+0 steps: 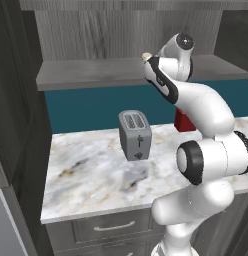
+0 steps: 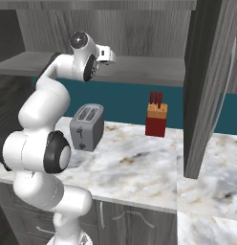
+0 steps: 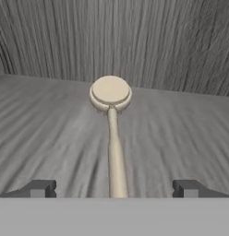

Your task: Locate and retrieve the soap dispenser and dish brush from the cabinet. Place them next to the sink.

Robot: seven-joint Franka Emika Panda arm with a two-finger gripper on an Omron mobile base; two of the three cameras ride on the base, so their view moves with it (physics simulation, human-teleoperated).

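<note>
Claw [image 3: 114, 188] spread wide astride the pale tan wooden dish brush [image 3: 111, 120] on the grey cabinet shelf [image 3: 42, 138]; probably closing came next.

The arm [image 1: 206, 150] is glossy white with rounded segments. Its joints are dark bands (almost black). The fingertips [image 3: 40, 188] are small dark blocks.

The dish brush [image 3: 111, 133] handle runs off the bottom edge between the fingertips [image 3: 40, 189]; in the left base view the arm hides most of the knife block [image 1: 185, 121]

marble counter [image 1: 91, 175], teal backsplash [image 1: 91, 107]
</note>
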